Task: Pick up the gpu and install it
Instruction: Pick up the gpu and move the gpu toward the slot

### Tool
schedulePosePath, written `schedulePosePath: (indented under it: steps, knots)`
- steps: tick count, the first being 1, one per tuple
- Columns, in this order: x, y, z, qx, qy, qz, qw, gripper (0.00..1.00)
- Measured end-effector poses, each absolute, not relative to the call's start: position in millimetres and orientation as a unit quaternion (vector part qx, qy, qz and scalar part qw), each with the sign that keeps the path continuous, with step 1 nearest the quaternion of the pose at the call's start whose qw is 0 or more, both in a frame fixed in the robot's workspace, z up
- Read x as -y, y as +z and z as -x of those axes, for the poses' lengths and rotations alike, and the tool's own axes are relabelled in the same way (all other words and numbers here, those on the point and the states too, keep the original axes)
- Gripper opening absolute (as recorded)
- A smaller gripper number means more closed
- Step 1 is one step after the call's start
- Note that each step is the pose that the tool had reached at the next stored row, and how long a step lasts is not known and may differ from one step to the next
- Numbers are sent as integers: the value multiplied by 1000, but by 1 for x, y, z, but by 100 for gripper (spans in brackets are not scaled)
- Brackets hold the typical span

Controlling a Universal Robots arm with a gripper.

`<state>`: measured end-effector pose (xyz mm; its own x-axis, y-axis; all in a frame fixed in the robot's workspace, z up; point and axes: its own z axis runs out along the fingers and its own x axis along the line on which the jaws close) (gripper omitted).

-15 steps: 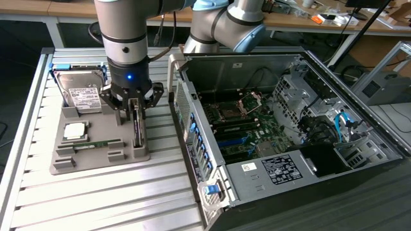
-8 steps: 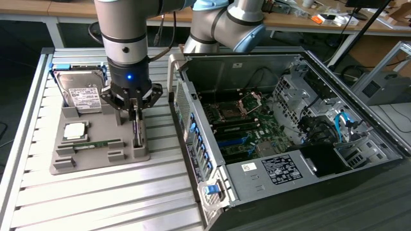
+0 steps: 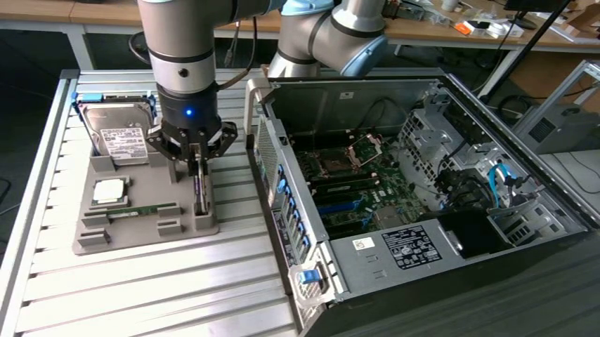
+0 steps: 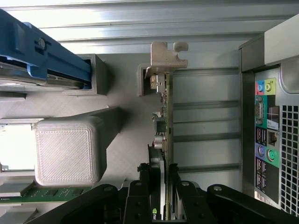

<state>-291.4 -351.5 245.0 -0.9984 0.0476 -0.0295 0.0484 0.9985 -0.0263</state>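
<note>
From my console I see the arm standing straight down over the grey parts holder, which lies on the slatted metal worktop on the exterior view's left. The hand is closed on the gpu. The card stands on its long edge in a slot along the holder's right side, nearest the open computer case, and it has not been lifted clear. In the wrist view the hand straddles the gpu, with dark fingers pressed against both faces of the thin board. The silver end bracket sits at the card's other end, beside a small grey post of the holder. On the holder's far left the hard drive with its white label rests in a blue carrier. Nearer to me lie a square silver processor and then a narrow green memory stick, both left of the card and apart from it. The case lies on its side on the exterior view's right with its panel off, so the motherboard is in plain sight. The wrist view also catches the blue carrier, a blocky grey post, a strip of the memory stick and the coloured rear ports of the case, which are just beside the holder.
</note>
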Motion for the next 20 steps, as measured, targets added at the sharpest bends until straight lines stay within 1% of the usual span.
schedulePosePath:
  steps: [20]
  knots:
    - [351,247,291,-1000,-14,-24,14,27]
